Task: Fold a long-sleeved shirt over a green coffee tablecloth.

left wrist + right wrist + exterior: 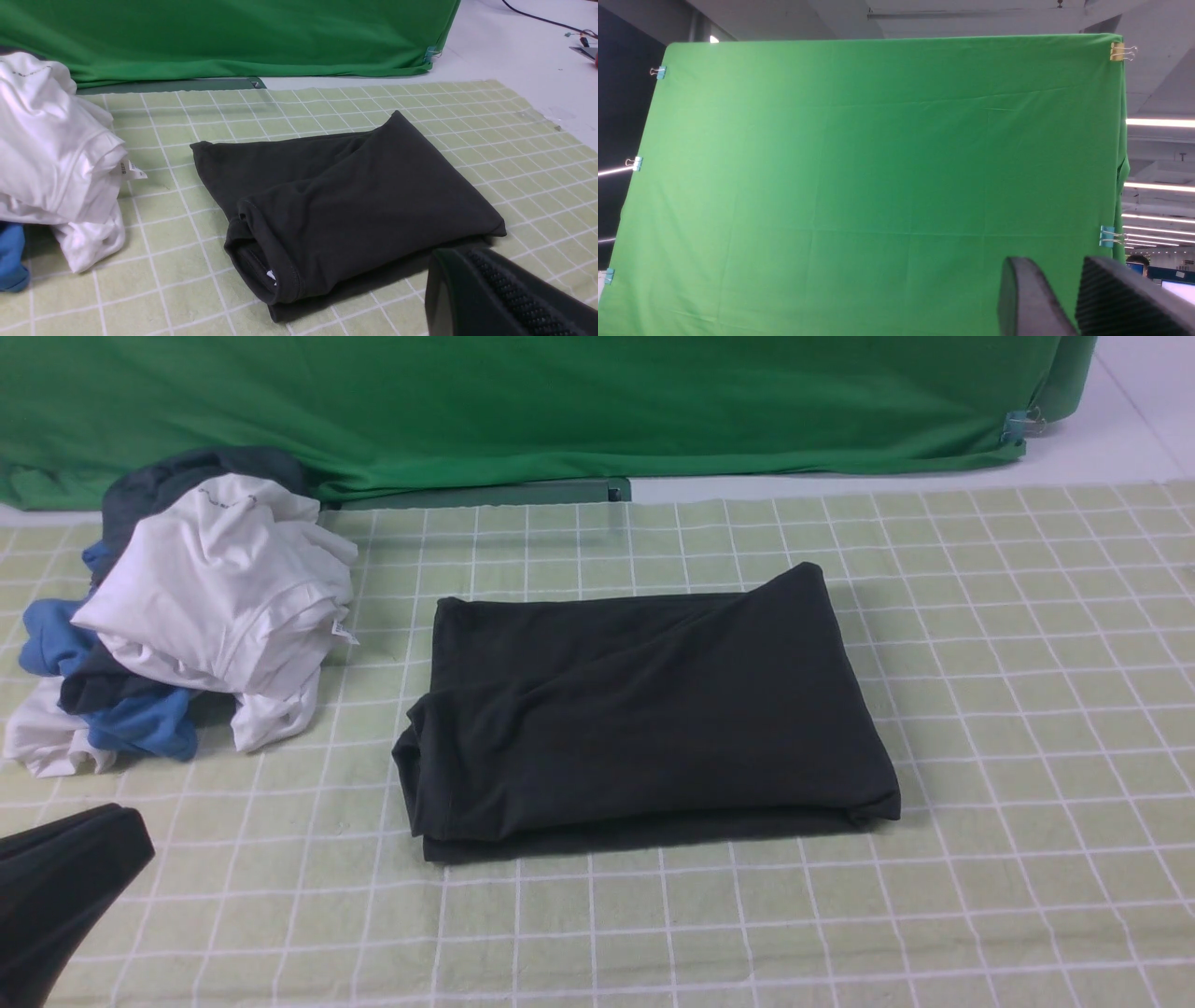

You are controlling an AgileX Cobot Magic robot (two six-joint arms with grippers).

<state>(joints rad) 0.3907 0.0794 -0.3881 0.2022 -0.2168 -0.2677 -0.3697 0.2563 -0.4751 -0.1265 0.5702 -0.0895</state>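
The long-sleeved shirt (644, 709) lies folded into a black rectangle in the middle of the green coffee tablecloth (1027, 709); its logo is hidden. In the left wrist view the shirt (345, 200) shows its stacked folded edges and a scrap of white label inside the fold. My left gripper (131, 826) is shut and empty, low at the front left, apart from the shirt; its tip (448, 261) sits well to the left of the shirt. My right gripper (1054, 261) is open, holds nothing and points up at the backdrop, out of the front view.
A pile of white, blue and grey garments (196, 616) sits at the back left of the cloth, also in the left wrist view (51, 149). A plain bright green sheet (560, 401) hangs behind, clipped at its corners (1111, 235). A bare white surface (537, 70) lies past the cloth's right edge.
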